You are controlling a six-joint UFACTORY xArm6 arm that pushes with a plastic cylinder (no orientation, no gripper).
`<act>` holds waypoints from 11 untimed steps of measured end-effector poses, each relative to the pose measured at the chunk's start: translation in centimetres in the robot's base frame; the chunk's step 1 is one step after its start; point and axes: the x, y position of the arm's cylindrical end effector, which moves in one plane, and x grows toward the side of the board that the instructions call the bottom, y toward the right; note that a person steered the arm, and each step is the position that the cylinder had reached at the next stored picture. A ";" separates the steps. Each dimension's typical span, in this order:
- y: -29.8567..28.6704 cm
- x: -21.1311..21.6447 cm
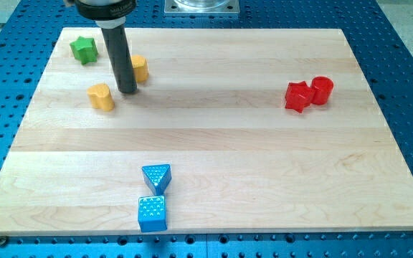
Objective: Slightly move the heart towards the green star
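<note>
The yellow heart (101, 96) sits in the upper left of the frame, on the pale wooden board (214, 143), with the green star (83, 49) above it and slightly to the view's left, close to the board's top left corner. My tip (127, 91) rests on the board just to the view's right of the heart, apart from it by a narrow strip of wood. There is no claw on this rod, so nothing opens, closes or grips; the rod can only shove. A second yellow block (140, 69) peeks out from behind the rod, on its right side, its shape mostly hidden.

The heart looks like a small, rigid block, probably light and smooth-bottomed, so I judge it will slide easily on the wood and may also spin if struck off-centre (its lobed outline gives few flat faces to push on). There is no taking hold of it; contact should come on the side facing away from the star, which is its lower right flank. From where the tip stands now, it likely needs to drop a little towards the view's bottom first, then press up and left through the heart's middle. Only a short nudge is wanted.

Elsewhere, two red blocks (308, 93) touch at the right, and a blue triangle (156, 176) sits above a blue cube (153, 213) near the bottom edge.
</note>
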 end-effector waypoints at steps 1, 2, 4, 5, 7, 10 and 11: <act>0.4 -2.3; 0.0 -0.5; -7.6 8.7; -8.2 3.5; -5.8 7.4; -1.9 8.8; -2.2 6.0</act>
